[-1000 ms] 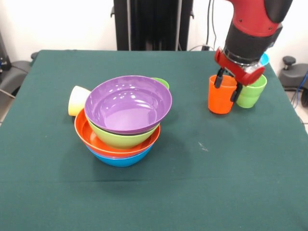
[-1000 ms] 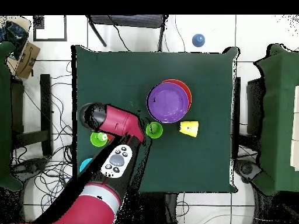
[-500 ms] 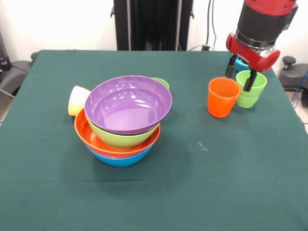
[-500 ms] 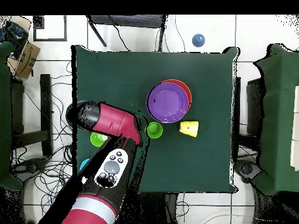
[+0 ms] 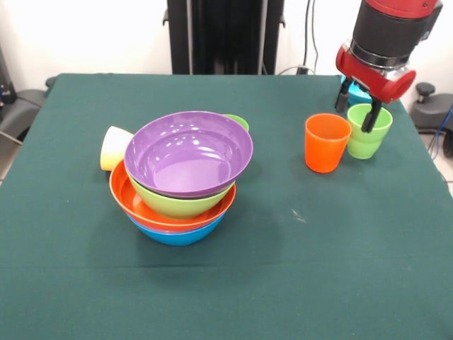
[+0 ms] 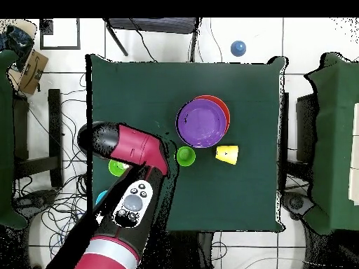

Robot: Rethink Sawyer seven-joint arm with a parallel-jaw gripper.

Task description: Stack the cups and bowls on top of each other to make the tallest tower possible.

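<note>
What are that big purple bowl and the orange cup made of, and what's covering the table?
The large purple bowl looks like glossy plastic, showing bright reflections. The plain orange cup seems smooth plastic with a duller sheen. The dark green table cover looks like matte cloth, faintly creased.

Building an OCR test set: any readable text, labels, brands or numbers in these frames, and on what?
No readable text.
Cardboard box beside the table, overhead view: dark marking, too blurred to read.
Bowls, orange cup, green cup, arm: no lettering visible.
</note>
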